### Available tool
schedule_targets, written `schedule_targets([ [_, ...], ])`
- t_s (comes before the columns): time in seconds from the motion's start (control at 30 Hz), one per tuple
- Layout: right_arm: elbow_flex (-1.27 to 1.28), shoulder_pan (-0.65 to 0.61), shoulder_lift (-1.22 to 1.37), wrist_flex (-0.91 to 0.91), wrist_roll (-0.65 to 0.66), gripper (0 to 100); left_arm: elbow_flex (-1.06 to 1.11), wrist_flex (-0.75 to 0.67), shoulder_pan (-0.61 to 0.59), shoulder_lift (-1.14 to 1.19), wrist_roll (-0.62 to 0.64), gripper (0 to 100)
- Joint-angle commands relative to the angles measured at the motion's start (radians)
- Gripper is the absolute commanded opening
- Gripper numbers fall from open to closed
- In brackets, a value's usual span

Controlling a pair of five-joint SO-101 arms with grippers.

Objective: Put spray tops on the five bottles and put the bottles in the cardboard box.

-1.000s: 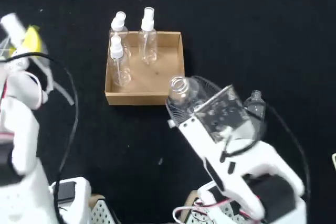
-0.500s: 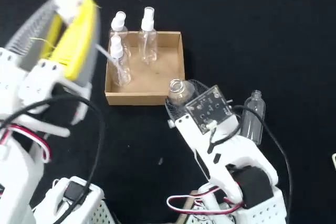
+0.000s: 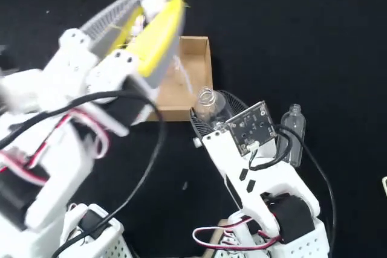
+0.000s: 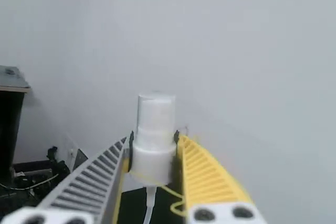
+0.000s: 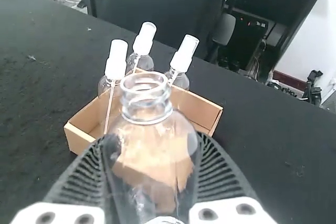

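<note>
While the left gripper (image 4: 155,144) clamps the white plastic spray top (image 4: 155,119) raised over the brown cardboard box (image 3: 197,58), the right gripper (image 5: 152,148) is clenched on the clear round open-necked bottle (image 5: 146,111) at the box's 5 o'clock corner. Risk: thin dip tube (image 4: 149,205) misses the narrow neck, snags the rim, bends. Left arm swinging low could also topple the three clear capped bottles (image 5: 144,38) in the box.

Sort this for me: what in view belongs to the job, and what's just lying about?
Job: spray top; held bottle; spare open bottle; three capped bottles; box.
Lying about: electronics and cables behind the table.
</note>
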Motion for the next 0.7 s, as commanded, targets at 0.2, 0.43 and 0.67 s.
schedule_targets([
  [0.2, -0.015, 0.017, -0.013, -0.025, -0.008, 1.1, 0.015, -0.055, 0.064, 0.068, 0.002, 3],
  [0.43, -0.016, 0.017, -0.015, -0.025, -0.135, 1.1, 0.061, -0.057, 0.064, 0.060, 0.002, 3],
  [0.67, -0.018, 0.017, -0.015, -0.028, -0.132, 1.1, 0.068, -0.184, 0.039, 0.071, -0.057, 3],
])
